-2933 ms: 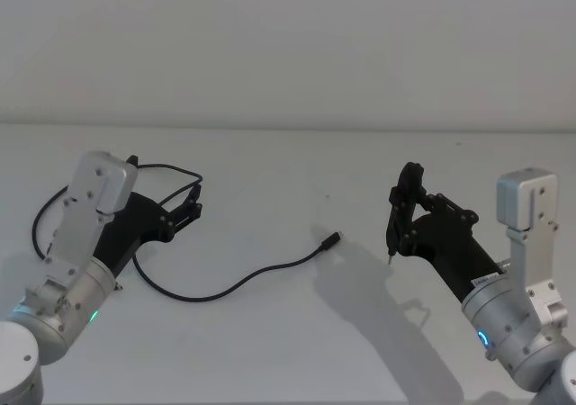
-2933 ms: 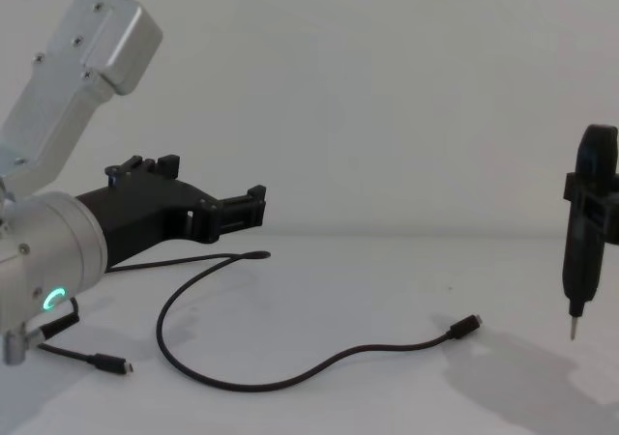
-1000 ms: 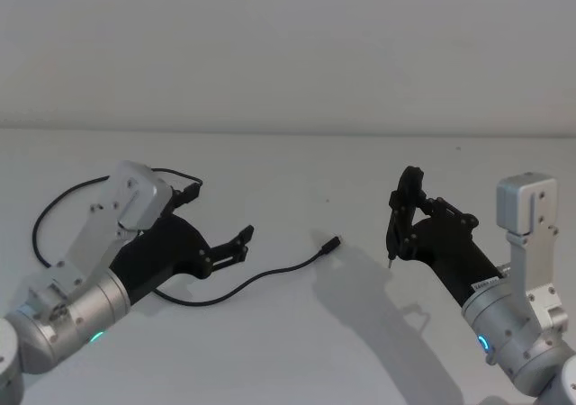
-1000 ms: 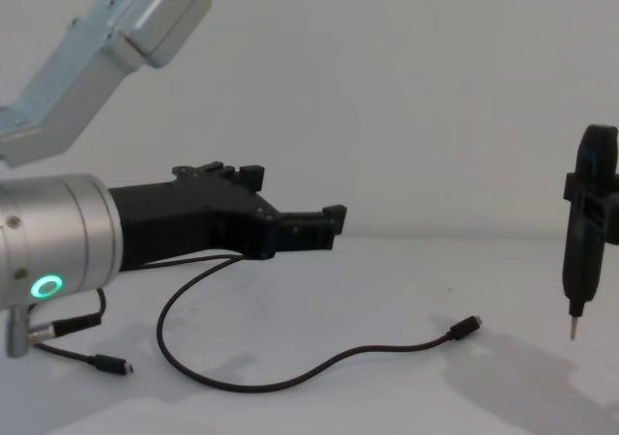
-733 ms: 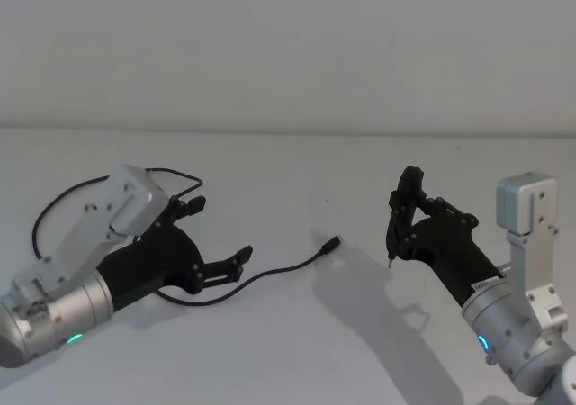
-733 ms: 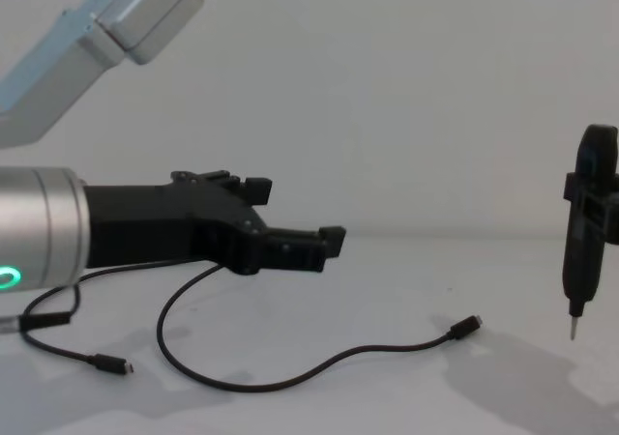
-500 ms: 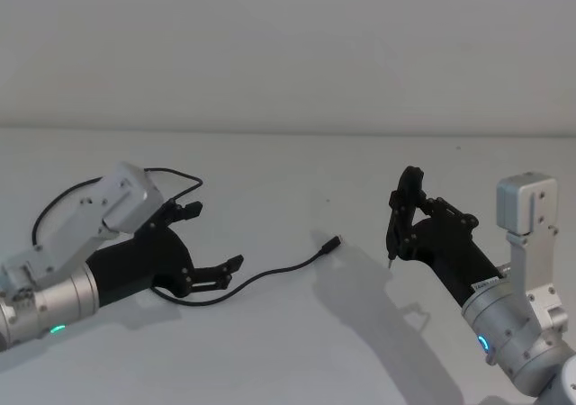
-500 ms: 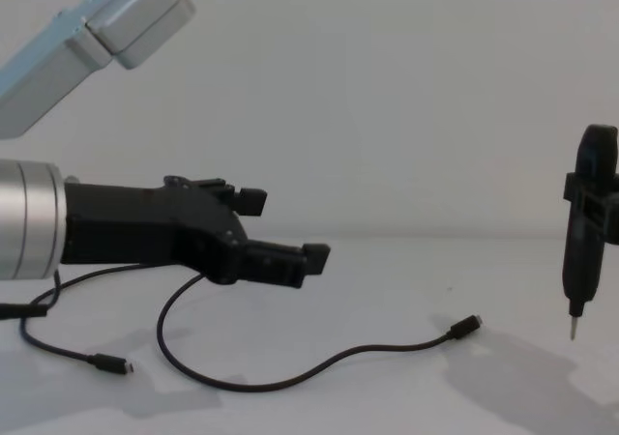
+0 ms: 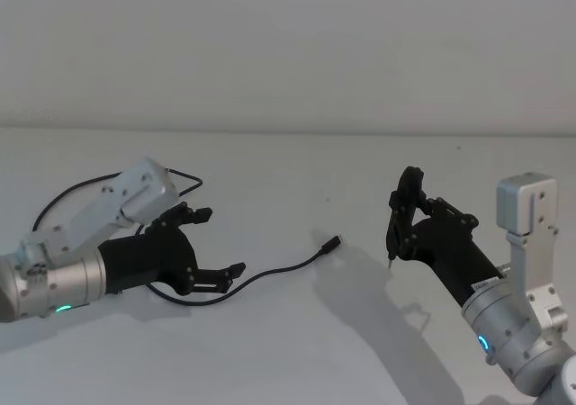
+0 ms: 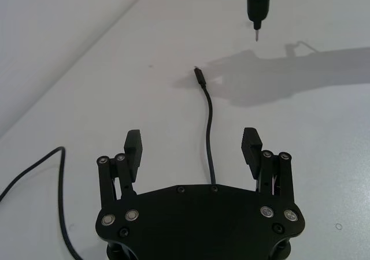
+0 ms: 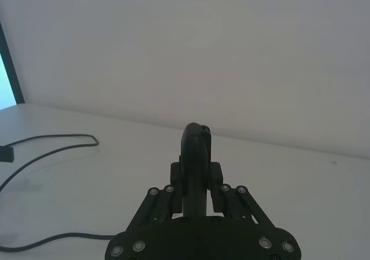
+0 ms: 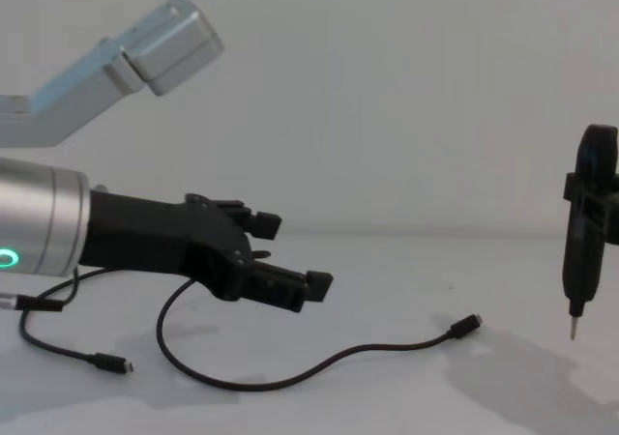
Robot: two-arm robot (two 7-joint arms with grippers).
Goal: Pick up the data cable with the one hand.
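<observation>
White table point(image 9: 297, 342), left gripper point(image 9: 221, 240) partly hiding cable point(image 9: 279, 268)

- Pretty sure this is a robotics lab or test bench, not anybody's home.
- There's a plain white tabletop point(image 9: 297, 351) that runs back to a bare white wall point(image 9: 288, 45) along its far edge. It looks very much like a staged rig.
- Two silver robot arms with glowing rings work over it: the left arm point(image 9: 63, 283) at the tabletop's left side, the right arm point(image 9: 526, 324) at its right.
- The right gripper point(image 9: 401, 214) is clamped on a slim dark tool point(image 10: 256, 6) with a metal tip. The left gripper point(image 9: 219, 240) hangs spread wide above a loose black data cable point(image 10: 208, 127).
- Off to one side there's a pale blue lit panel point(image 11: 6, 69) with a dark frame. Screen or window, can't tell.
</observation>
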